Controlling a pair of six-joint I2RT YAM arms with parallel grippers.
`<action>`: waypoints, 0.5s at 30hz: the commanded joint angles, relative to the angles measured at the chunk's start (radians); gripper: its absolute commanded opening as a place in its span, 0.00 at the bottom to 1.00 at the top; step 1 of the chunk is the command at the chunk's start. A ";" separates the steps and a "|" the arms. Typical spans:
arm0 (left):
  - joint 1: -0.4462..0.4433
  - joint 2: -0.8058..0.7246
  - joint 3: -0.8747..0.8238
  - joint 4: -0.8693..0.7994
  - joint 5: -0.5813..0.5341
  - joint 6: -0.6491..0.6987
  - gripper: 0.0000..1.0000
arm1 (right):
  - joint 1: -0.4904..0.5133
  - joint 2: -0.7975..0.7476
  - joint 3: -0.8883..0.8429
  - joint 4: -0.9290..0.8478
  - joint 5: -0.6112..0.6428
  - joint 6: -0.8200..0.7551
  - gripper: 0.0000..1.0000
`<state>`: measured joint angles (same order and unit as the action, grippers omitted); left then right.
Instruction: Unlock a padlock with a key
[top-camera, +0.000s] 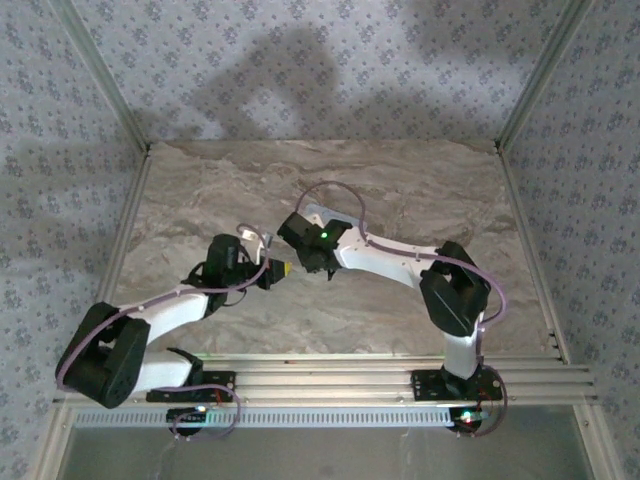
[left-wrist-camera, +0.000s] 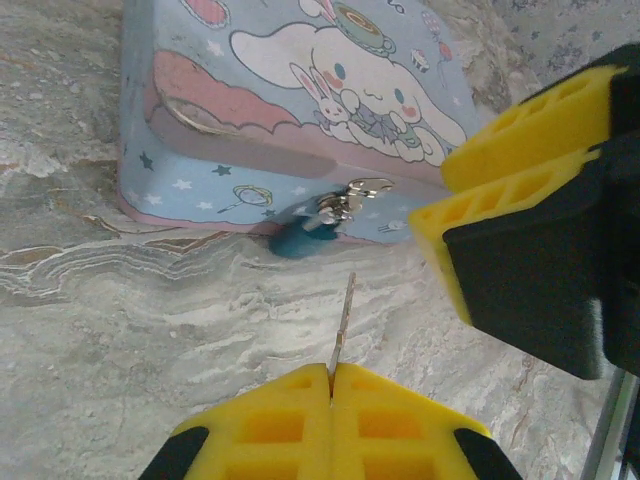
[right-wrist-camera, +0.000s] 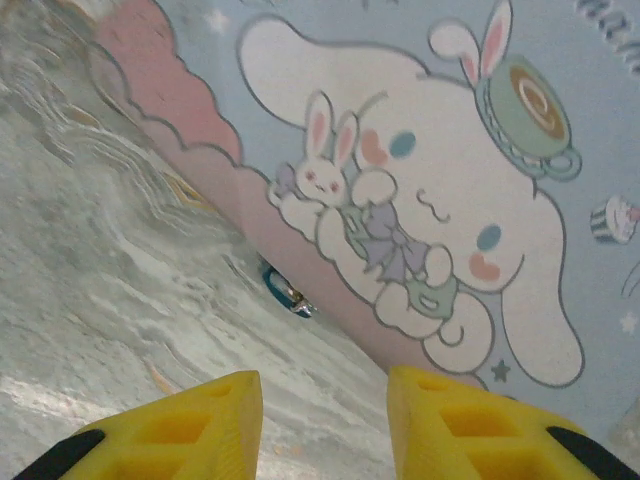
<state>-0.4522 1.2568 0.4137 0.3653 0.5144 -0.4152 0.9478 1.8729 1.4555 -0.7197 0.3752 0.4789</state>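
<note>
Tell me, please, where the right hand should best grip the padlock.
Probably grip the padlock by its dark-blue body, across its sides, coming down over the tin at its lid edge. It hangs from the silver latch on the front wall, and the key in the left hand points at it from the table side, so leave that side free.

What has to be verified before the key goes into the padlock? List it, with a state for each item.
1. Grip on key: ok. The left gripper is shut on it, blade sticking out.
2. Tip at padlock: not ok. The two are apart, with table showing between them.
3. Keyhole facing the tip: cannot tell. The lock is blurred.
4. Lock steadied: not ok. The right gripper is open and holds nothing.
5. The tin sits flat: ok.
</note>
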 joint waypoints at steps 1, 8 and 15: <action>0.004 -0.050 -0.003 0.001 0.000 0.019 0.00 | -0.013 -0.070 -0.007 0.008 -0.037 0.054 0.37; 0.026 -0.081 0.016 -0.011 0.173 0.069 0.00 | -0.105 -0.299 -0.227 0.328 -0.347 0.129 0.47; 0.055 -0.102 0.029 -0.006 0.359 0.061 0.00 | -0.178 -0.367 -0.411 0.639 -0.711 0.214 0.52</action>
<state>-0.4061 1.1809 0.4107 0.3595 0.7498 -0.3664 0.7555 1.5059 1.0729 -0.2394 -0.1387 0.6426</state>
